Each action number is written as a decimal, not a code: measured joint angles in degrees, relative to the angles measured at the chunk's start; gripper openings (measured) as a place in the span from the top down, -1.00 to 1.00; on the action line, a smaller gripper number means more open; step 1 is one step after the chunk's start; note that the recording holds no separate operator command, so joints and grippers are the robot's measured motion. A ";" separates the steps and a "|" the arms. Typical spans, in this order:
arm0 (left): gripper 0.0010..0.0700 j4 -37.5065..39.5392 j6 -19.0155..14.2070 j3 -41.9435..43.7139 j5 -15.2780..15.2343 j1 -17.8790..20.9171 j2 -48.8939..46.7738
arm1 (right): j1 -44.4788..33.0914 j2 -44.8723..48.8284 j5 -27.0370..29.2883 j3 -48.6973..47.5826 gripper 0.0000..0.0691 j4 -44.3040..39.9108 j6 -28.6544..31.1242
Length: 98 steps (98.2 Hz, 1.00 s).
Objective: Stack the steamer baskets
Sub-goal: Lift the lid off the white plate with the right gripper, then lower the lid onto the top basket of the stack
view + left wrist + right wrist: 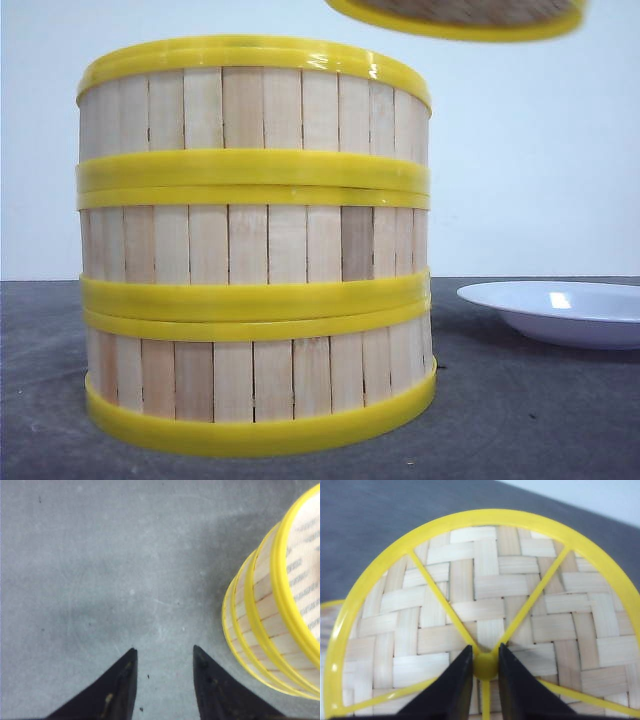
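My lid (460, 18) is cut off at twelve o'clock in the front view, blurred. The plate (560, 312) runs off at three o'clock. My knob (485, 666) sits half hidden between my right fingers (452, 690).

Bare lab: grey tabletop (520, 420), blank wall (520, 150)

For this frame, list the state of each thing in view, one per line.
steamer baskets: three stacked in one column, standing on the table.
lid: held in the air above the stack.
right end effector: shut on the lid's knob.
left end effector: open, empty, beside the stack.
white plate: on the table, nothing visible on it.
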 joint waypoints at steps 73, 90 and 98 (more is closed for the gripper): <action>0.46 0.00 0.00 0.00 0.02 0.00 0.00 | 18.43 8.33 0.22 0.42 0.84 -3.39 -0.46; 0.46 -0.02 1.07 0.00 0.00 0.00 0.00 | 21.79 14.25 0.46 0.42 0.84 -4.92 -3.85; 0.46 -0.02 1.07 0.00 0.02 0.00 0.00 | 21.79 14.64 0.96 0.42 0.84 -5.05 -4.07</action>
